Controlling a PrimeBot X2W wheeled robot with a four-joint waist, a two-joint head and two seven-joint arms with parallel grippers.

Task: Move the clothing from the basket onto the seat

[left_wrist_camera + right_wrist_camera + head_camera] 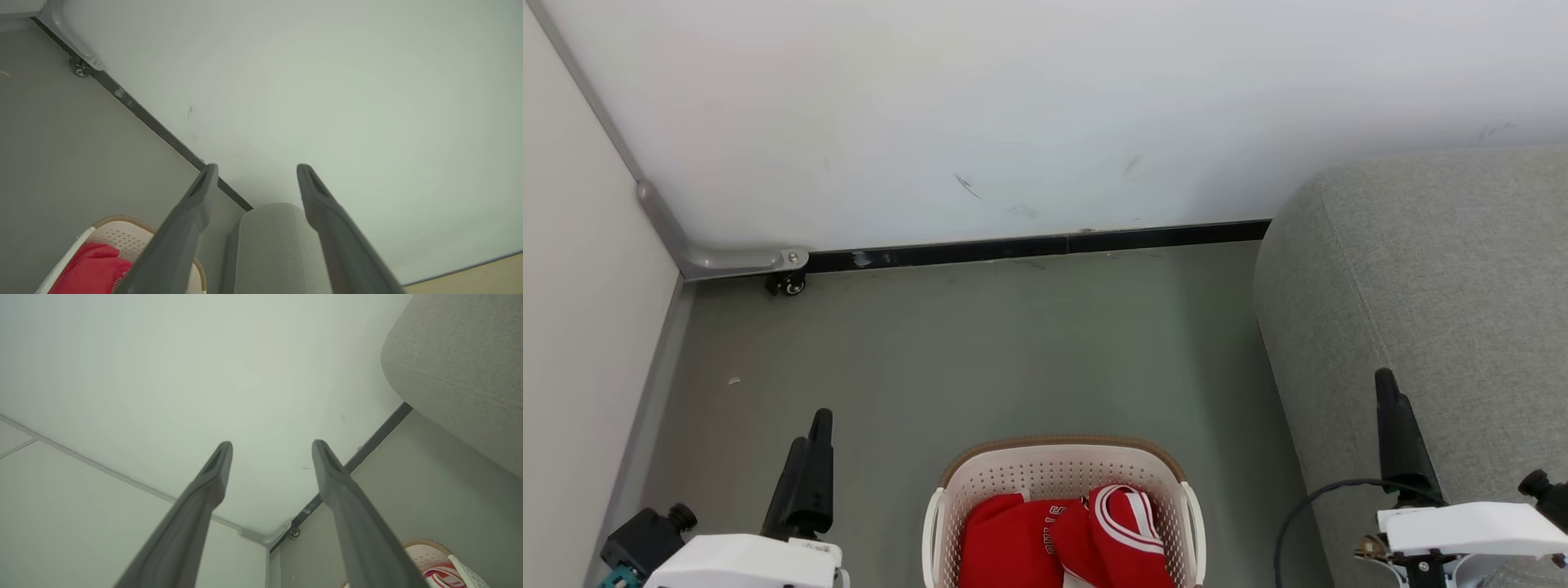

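Grey floor (pixel 1013 351) bears the basket (pixel 1062 445) of red clothing (pixel 1005 539), lying between both wide-open, empty jaws.

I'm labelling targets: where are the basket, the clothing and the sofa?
basket (pixel 1062 442), head view, far brown rim.
clothing (pixel 1005 539), head view, red fabric at left.
sofa (pixel 1437 269), head view, grey upholstered top.

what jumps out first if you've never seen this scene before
The bright red sports garments grab the eye first, bunched in the oval cream-white perforated plastic basket on the grey floor, bottom centre of the head view. Next comes the large light grey fabric sofa along the right. The left gripper and right gripper stand open either side of the basket, holding nothing.
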